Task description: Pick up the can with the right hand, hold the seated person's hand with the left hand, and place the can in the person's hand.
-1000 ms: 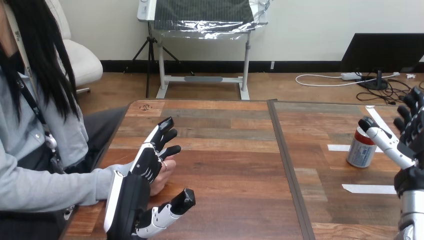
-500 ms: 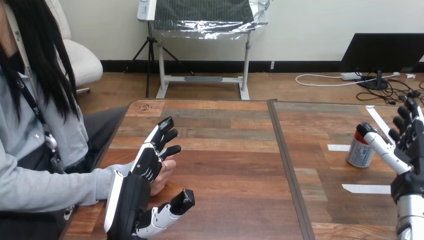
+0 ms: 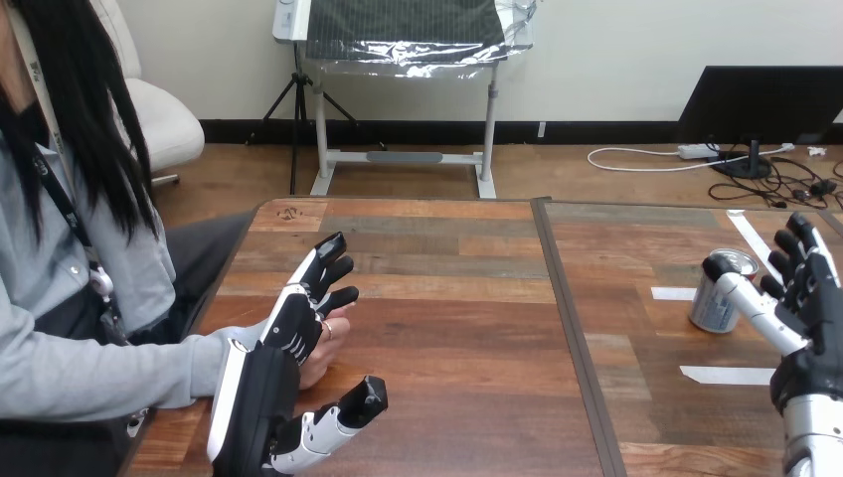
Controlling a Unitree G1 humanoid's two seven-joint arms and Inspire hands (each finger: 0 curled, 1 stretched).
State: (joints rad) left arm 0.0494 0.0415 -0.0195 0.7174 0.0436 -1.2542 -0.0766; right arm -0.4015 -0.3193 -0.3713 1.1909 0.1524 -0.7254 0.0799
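Note:
A silver can point(image 3: 714, 295) with a red band stands upright on the right table, its open top showing. My right hand point(image 3: 807, 298) is just right of it, open, fingers straight and pointing up, with the thumb lying across the can's right side. At the left of the table my left hand point(image 3: 295, 320) stands open with its fingers stretched up and away and its thumb stuck out low to the right. The person's hand point(image 3: 329, 345) is held up above the table right behind it, touching its palm side; my fingers are not curled round it.
White tape strips point(image 3: 727, 375) lie on the right table near the can. A dark seam point(image 3: 569, 328) joins the two tabletops. The person's grey sleeve point(image 3: 109, 373) comes in from the left edge.
My right hand has dropped lower beside the can, its thumb sliding from the can's top to its side, so the top now shows. My left hand and the person's hand have stayed put.

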